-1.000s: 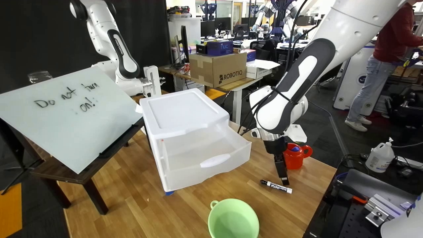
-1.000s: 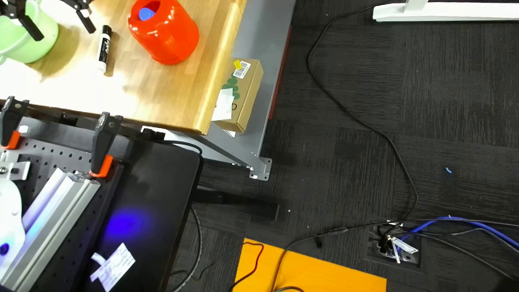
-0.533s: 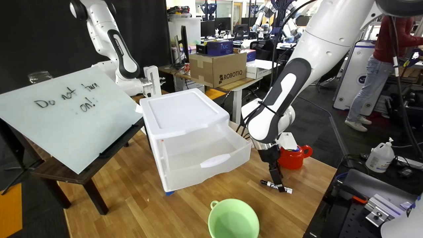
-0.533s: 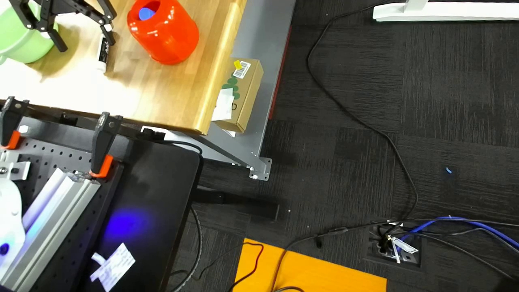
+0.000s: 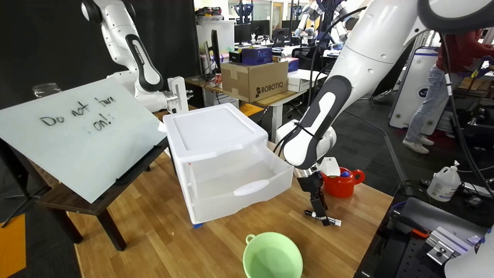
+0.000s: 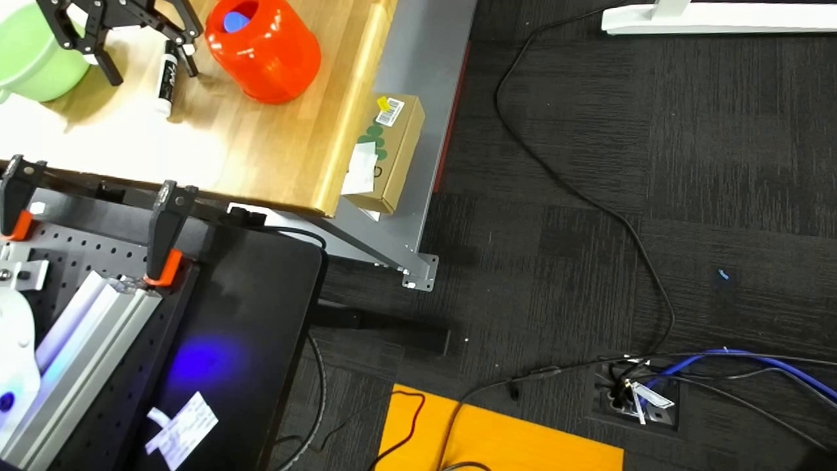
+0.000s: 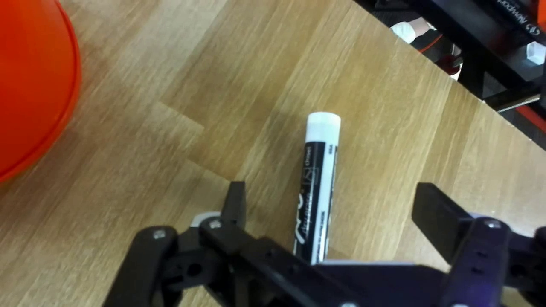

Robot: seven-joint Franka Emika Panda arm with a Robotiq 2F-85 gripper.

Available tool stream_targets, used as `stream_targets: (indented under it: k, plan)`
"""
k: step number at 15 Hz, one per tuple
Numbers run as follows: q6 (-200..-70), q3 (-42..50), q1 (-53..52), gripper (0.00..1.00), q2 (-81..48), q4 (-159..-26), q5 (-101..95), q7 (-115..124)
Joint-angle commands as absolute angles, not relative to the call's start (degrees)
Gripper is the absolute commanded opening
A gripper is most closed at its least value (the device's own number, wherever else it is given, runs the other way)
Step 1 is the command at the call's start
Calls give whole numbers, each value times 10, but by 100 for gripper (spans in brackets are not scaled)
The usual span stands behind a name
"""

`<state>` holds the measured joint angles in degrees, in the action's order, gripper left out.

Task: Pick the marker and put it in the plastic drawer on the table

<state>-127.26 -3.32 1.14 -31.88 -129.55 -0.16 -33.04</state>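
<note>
A black and white marker lies flat on the wooden table. My gripper is open above it, and in the wrist view the marker runs between the two spread fingers, nearer the left one, touching neither there. The gripper's body hides the marker's lower end in that view. From an exterior view, one finger shows on each side of the marker. The white translucent plastic drawer stands on the table with its tray pulled out; nothing is visible in the tray.
A red teapot-like toy stands close beside the gripper. Toward the front is a green bowl. A slanted whiteboard on a dark stand borders the drawer. The table edge runs past the marker's white end.
My gripper has moved over the marker and lower, away from the red toy's front, so its fingers now straddle the marker. It stayed open. Marker, drawer and bowl have not moved.
</note>
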Motion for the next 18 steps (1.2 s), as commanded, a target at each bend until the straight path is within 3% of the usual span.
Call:
stream_targets:
  k: [1, 3, 5, 8, 11, 15, 16, 18]
  plan:
    - [-1252, -45, 27, 93, -337, -1275, -15, -327]
    - [-1248, -44, 28, 67, -336, -1272, -18, -327]
    - [-1247, -44, 30, 54, -337, -1270, -19, -327]
    - [-1248, -45, 33, 49, -340, -1269, -21, -327]
    - [-1254, -46, 35, 52, -341, -1271, -21, -332]
    - [-1249, -42, 39, 49, -334, -1274, -23, -332]
    - [-1251, -43, 42, 33, -331, -1276, -21, -336]
    - [-1250, -46, 49, 18, -329, -1279, -15, -345]
